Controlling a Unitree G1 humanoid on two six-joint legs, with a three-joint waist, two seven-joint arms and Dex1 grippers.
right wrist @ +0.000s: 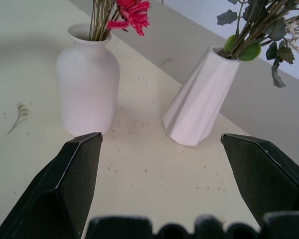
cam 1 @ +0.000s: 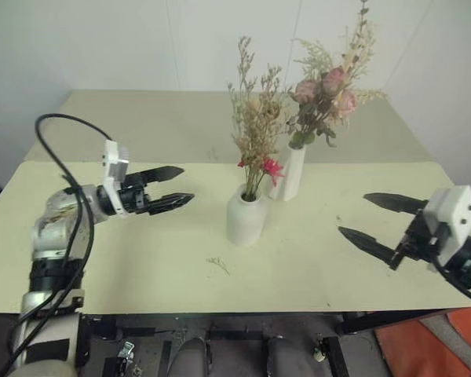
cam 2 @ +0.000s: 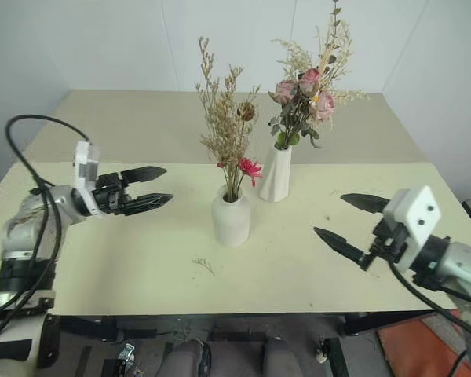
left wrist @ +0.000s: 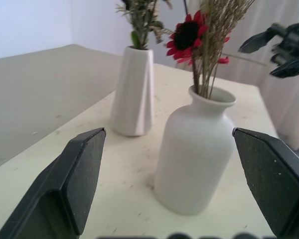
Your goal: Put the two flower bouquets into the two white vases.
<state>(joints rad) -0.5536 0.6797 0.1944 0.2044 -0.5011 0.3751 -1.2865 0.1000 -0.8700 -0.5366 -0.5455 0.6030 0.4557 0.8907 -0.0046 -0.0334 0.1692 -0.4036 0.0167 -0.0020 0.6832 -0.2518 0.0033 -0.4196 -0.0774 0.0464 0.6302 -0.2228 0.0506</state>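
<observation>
Pale tabletop (cam 1: 141, 259) is carrying both filled vases: rounded jar (cam 1: 246, 216) holding dried grasses (cam 1: 257, 137), slim cone vase (cam 1: 291, 171) holding pink roses (cam 1: 327, 90); left tool (cam 1: 171, 186) and right tool (cam 1: 366, 217) are hovering with fingers spread.

Rose bouquet (cam 1: 327, 88): its tallest sprig is cut off by the top edge of the head view.
Stems: hidden inside the tall vase (cam 1: 292, 171) and the rounded vase (cam 1: 245, 216).
Small sprig (cam 1: 217, 265) near the table's (cam 1: 141, 259) front edge: too small to identify.
Right gripper (cam 1: 369, 217): arm cut off at the picture's right edge.
</observation>
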